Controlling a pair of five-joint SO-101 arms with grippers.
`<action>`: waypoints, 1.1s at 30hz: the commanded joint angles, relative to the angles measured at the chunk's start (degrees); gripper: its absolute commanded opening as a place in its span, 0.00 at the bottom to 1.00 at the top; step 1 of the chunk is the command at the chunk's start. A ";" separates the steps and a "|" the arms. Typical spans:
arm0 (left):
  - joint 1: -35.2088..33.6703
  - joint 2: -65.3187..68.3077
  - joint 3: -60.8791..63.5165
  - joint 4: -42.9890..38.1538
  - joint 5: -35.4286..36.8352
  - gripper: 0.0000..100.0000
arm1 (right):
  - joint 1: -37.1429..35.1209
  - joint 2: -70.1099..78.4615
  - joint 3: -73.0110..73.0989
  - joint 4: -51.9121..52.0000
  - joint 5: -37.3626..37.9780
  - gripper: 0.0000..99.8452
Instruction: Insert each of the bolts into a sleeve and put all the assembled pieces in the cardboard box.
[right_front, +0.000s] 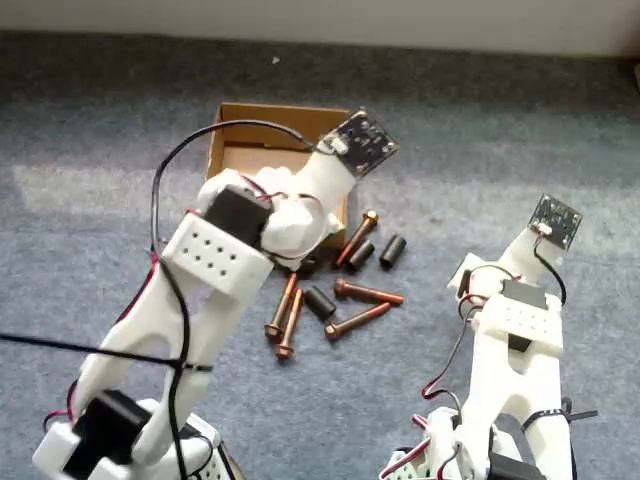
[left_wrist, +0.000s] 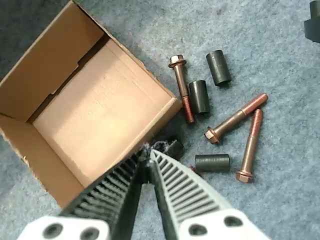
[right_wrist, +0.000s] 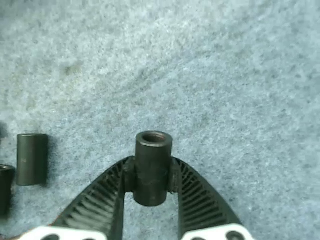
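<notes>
Right wrist view, nearest first: the right gripper (right_wrist: 151, 175) is clamped on the held sleeve (right_wrist: 152, 167). This black tube is gripped at mid-length between the ribbed fingers (right_wrist: 197, 200), with its open bore pointing out past the tips. Grey carpet (right_wrist: 225, 75) lies beneath. To one side, apart from the gripper, loose sleeves (right_wrist: 32, 158) lie on their sides, one of them cut by the frame edge.

Left wrist view: the left gripper (left_wrist: 148, 154) has its fingers pressed together with nothing between them. The tips hang at the rim of the open box (left_wrist: 100, 110), near a corner. They partly cover one black sleeve lying just outside that corner. Farther out on the carpet lie three more sleeves and three copper bolts (left_wrist: 181, 87). One bolt lies just beside a sleeve, and bolts and sleeves are all separate pieces.

High view: the left arm (right_front: 220, 260) stretches from the near edge across to the box, and its wrist covers the box's right wall and part of the pile. Two further bolts lie side by side just by its forearm. The right arm (right_front: 515, 330) stands folded at the right, well apart from the pile, with its wrist over carpet.
</notes>
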 joint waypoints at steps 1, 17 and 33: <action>3.03 14.29 -14.90 0.18 1.05 0.02 | 1.27 -2.42 -0.40 -1.10 -0.53 0.00; 6.64 59.82 -58.68 10.90 1.23 0.16 | 2.15 -2.42 -0.40 -1.19 -0.53 0.00; 2.07 78.90 -78.55 10.73 7.30 0.15 | 1.80 -2.42 -0.40 -1.19 -0.44 0.00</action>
